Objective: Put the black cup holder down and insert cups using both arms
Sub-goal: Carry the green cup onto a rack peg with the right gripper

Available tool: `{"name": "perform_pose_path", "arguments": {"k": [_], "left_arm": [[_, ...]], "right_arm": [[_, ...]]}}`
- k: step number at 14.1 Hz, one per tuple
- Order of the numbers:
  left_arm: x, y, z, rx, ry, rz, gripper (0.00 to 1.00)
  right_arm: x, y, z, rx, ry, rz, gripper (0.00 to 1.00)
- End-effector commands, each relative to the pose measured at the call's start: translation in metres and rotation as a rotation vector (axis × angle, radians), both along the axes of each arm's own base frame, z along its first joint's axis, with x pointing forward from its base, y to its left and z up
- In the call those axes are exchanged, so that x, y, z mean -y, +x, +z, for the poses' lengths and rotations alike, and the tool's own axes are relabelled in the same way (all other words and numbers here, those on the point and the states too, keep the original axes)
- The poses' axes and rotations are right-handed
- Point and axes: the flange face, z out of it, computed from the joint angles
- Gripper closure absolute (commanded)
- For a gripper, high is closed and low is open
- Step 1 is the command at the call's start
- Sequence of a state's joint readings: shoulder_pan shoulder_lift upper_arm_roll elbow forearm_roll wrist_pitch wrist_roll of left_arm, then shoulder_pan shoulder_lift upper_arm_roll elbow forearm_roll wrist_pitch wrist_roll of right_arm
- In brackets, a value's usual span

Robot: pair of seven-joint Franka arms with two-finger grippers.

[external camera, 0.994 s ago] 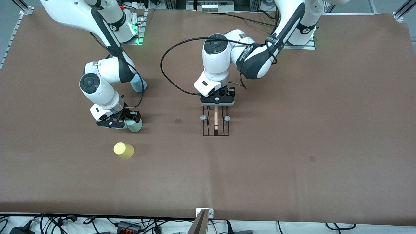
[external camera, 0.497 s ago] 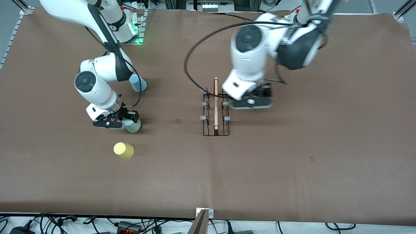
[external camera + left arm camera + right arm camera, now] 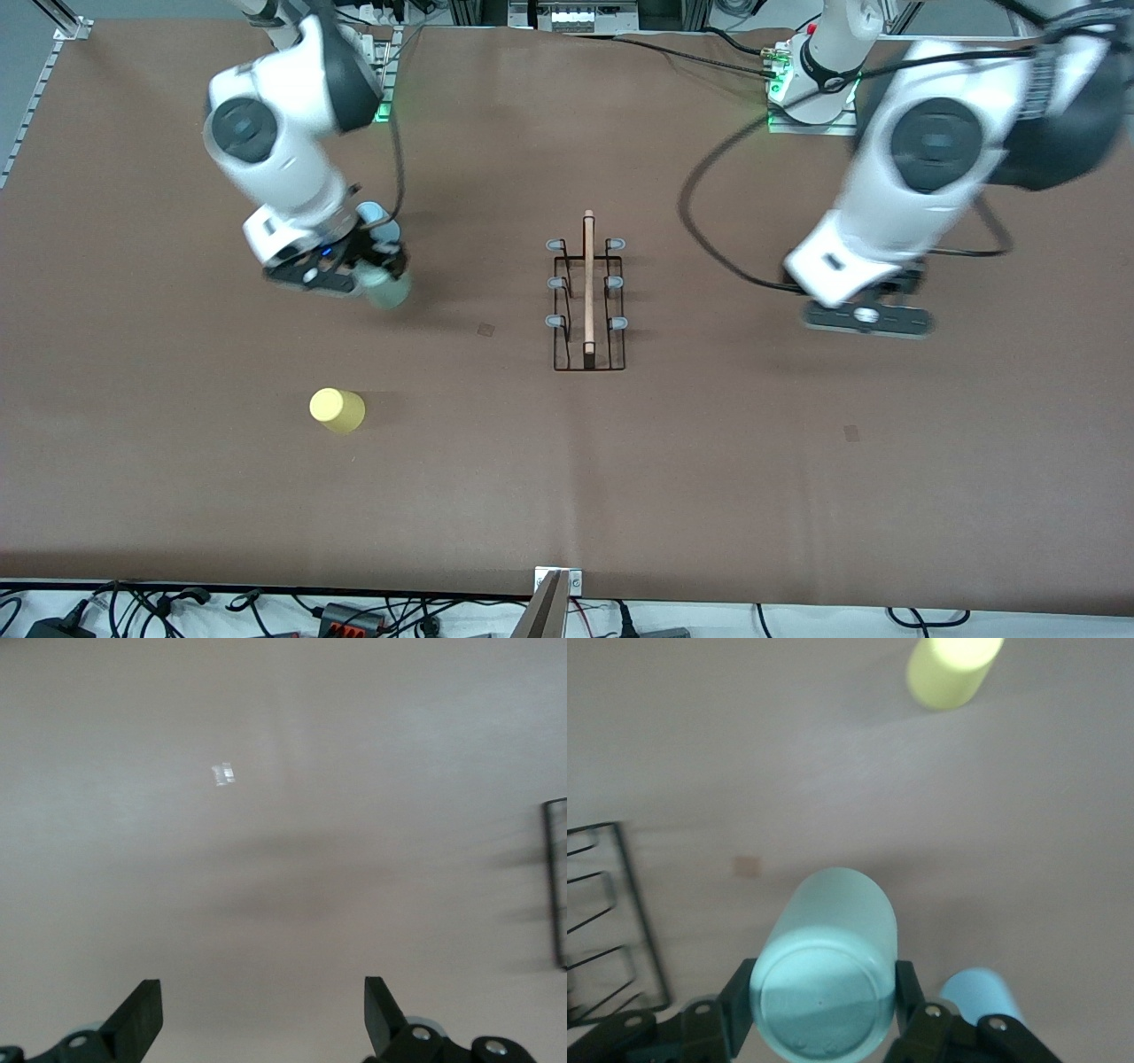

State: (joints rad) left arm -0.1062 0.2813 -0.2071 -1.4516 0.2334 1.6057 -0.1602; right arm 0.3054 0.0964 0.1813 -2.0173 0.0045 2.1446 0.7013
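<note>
right gripper (image 3: 824,1028) pinches the mint cup (image 3: 824,970) aloft (nothing in it), left gripper (image 3: 261,1019) spread, black cup holder (image 3: 587,297) holds 0 cups.

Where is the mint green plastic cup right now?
The mint green plastic cup is held in the right gripper, lifted over the table beside the light blue cup.

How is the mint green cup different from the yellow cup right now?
The mint green cup is clamped in the right claw and lifted off the table; the yellow cup stands alone on the table, untouched. The mint cup hangs beside the light blue cup; the yellow one sits nearer the front camera. Both are small, plain and tapered.
</note>
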Motion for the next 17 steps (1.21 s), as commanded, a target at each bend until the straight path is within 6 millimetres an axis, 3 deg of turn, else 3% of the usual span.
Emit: {"name": "perform_pose_path", "arguments": {"k": [1, 5, 7, 10, 12, 15, 17], "left_arm": [[-0.059, -0.004, 0.021, -0.048, -0.063, -0.036, 0.0], [-0.11, -0.03, 0.041, -0.187, -0.171, 0.08, 0.0], [-0.128, -0.036, 0.051, -0.227, -0.22, 0.116, 0.0], [-0.149, -0.036, 0.054, -0.207, -0.235, 0.166, 0.0], [-0.162, -0.04, 0.062, -0.1, -0.198, 0.187, 0.0], [-0.151, -0.048, 0.075, 0.102, -0.199, 0.149, 0.0], [-0.146, -0.06, 0.082, 0.114, -0.198, 0.144, 0.0]], "right_arm": [[-0.066, -0.029, 0.018, -0.01, 0.025, -0.107, 0.88], [-0.151, -0.068, 0.013, 0.006, 0.071, -0.165, 0.88], [-0.174, -0.08, 0.003, 0.041, 0.087, -0.162, 0.88], [-0.186, -0.085, -0.011, 0.078, 0.071, -0.162, 0.88], [-0.194, -0.088, -0.015, 0.082, 0.086, -0.151, 0.88], [-0.202, -0.09, -0.018, 0.094, 0.109, -0.146, 0.88], [-0.208, -0.096, -0.024, 0.093, 0.103, -0.127, 0.88]]}}
